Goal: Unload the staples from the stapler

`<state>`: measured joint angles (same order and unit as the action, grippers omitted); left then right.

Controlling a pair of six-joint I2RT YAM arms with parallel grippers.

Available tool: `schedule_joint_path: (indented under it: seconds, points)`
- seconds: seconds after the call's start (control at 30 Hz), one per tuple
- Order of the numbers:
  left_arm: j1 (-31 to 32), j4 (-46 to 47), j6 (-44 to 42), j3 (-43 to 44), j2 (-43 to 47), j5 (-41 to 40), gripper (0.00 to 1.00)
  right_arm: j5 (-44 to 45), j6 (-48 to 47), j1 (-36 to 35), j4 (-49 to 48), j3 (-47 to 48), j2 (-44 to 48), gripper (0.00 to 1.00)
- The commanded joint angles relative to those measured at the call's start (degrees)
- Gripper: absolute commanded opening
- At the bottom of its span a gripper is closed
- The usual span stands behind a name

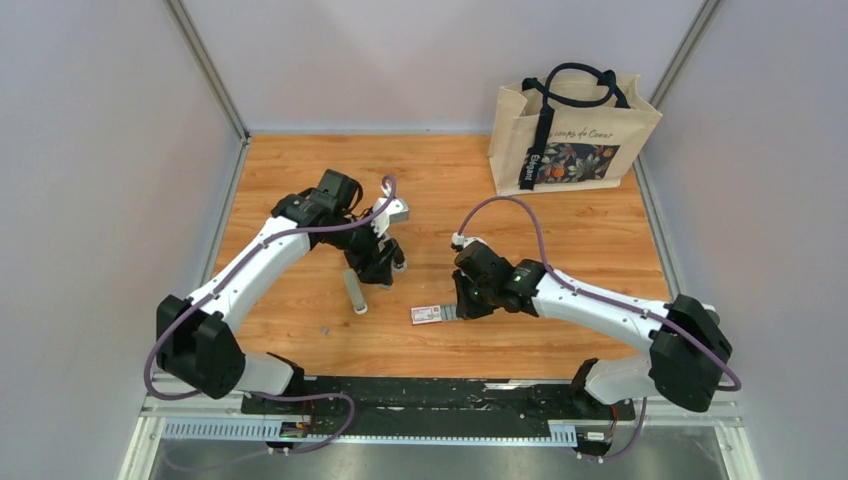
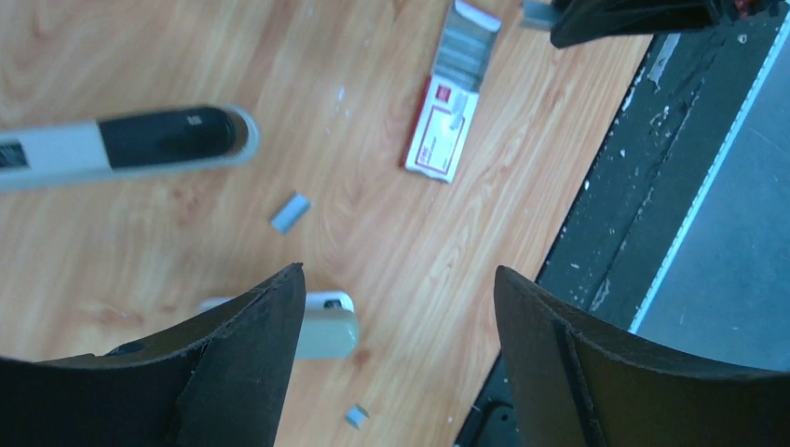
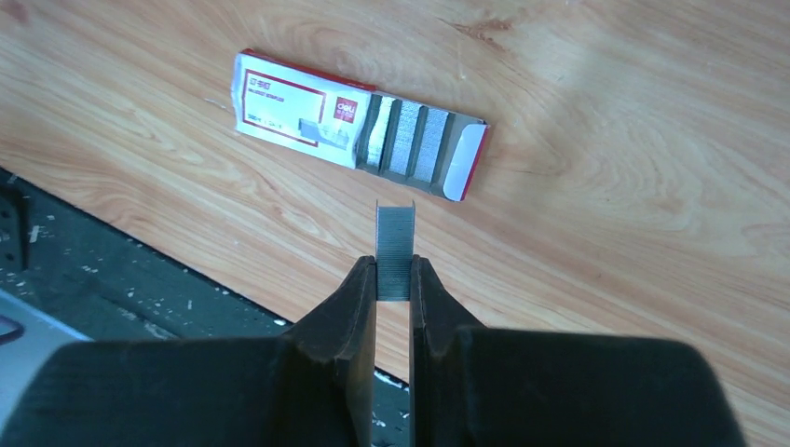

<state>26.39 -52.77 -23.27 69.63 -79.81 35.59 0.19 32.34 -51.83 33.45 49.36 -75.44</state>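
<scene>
The stapler [image 1: 355, 291] was a small slim bar lying on the table [image 1: 560, 240], its length running from far to near. In the left wrist view it looked blurred, with a black part and a pale silver rim (a second pale rounded end showed under the left finger, and I could not tell how the two join). It lay outside the left gripper [image 1: 386, 268], just beside it on its left. It was not between the jaws, which were spread wide with nothing in them. Two loose staple bits [image 2: 290, 212] lay near. The right gripper [image 3: 393, 272] was well apart from the stapler. Its jaws were clenched on a staple strip [image 3: 394, 237], near the box [image 3: 298, 112], whose tray was slid out.
</scene>
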Motion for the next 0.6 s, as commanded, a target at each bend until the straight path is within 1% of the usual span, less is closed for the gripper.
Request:
schedule_joint_path:
  seconds: [0.0, 0.1, 0.27, 0.47, 0.57]
  points:
    - [-0.3, -0.6, 4.2, -3.0, 4.7, -1.3, 0.82, 5.2, -0.5, -2.7, 0.6, 3.7, -4.5, 0.0]
    - [-0.4, -0.2, 3.8, -3.8, 5.9, -2.5, 0.82, 5.6, -1.4, -4.8, 1.0, 5.9, -8.0, 0.0]
    - [-0.4, -0.3, 4.0, -4.2, 5.6, -5.0, 0.8, 6.0, -1.8, -5.6, 1.5, 8.4, -11.8, 0.0]
    - [-0.4, 0.9, 3.8, -6.3, 5.5, -4.7, 0.79, 6.1, -0.3, -5.6, 1.4, 9.2, -15.3, 0.0]
    - [-0.4, 0.9, 3.9, -6.0, 5.4, -3.9, 0.79, 5.5, -0.3, -5.6, 1.4, 10.3, -17.3, 0.0]
